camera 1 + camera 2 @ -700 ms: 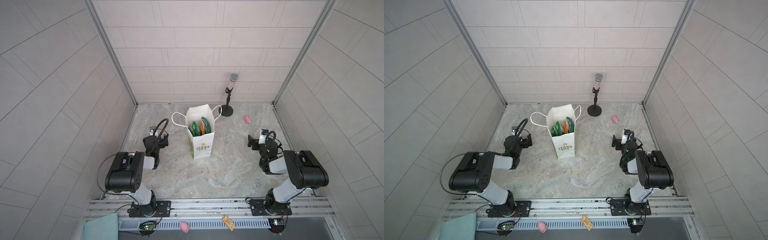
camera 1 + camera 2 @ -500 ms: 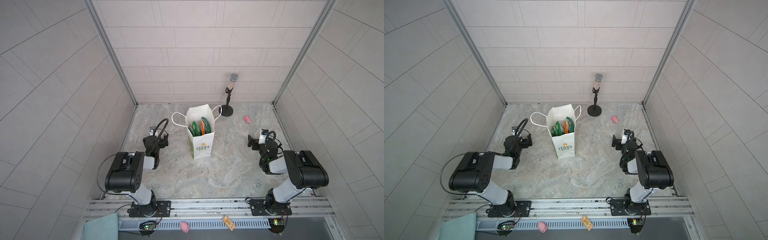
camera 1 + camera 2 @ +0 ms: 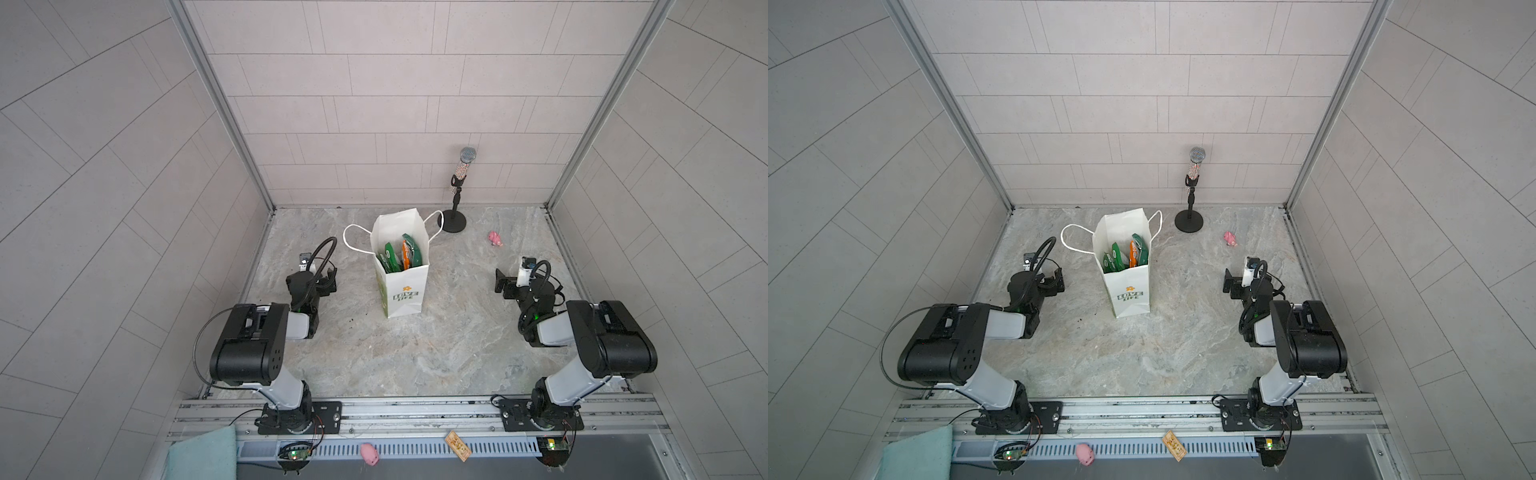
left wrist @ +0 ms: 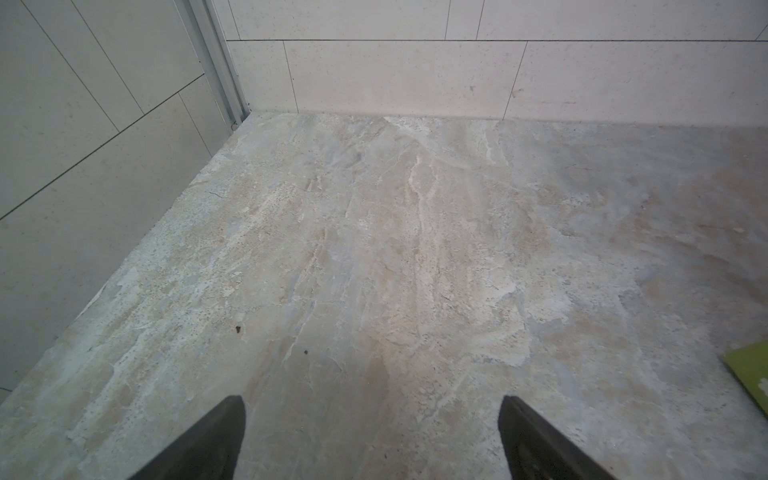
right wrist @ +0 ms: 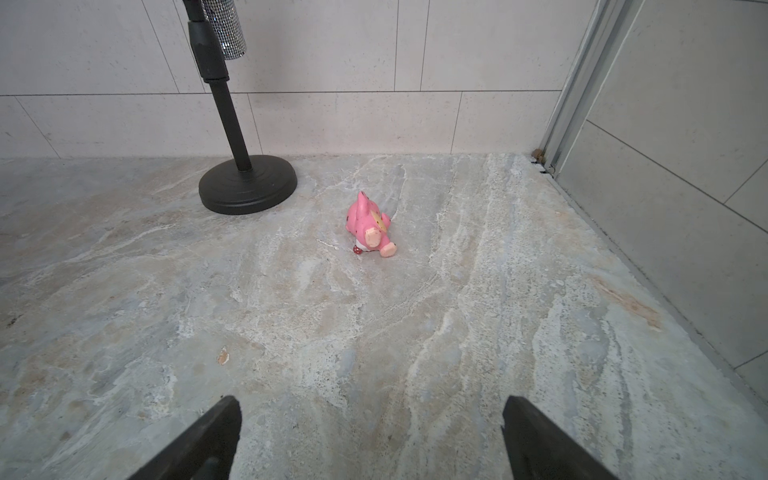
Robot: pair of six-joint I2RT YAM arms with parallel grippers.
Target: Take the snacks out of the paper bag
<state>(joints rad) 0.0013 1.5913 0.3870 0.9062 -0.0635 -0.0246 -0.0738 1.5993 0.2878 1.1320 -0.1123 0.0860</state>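
Not yet begun: snacks point(image 3: 390, 257) sat in the mid-frame paper bag point(image 3: 409, 276); left gripper point(image 4: 370, 405) and right gripper point(image 5: 370, 405), jaws wide and empty, probably needed to reach in

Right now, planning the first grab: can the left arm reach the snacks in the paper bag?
Probably yes. The paper bag stands upright with its mouth open, snacks showing inside, and nothing stands between it and the open left gripper, though it must reach in from above.
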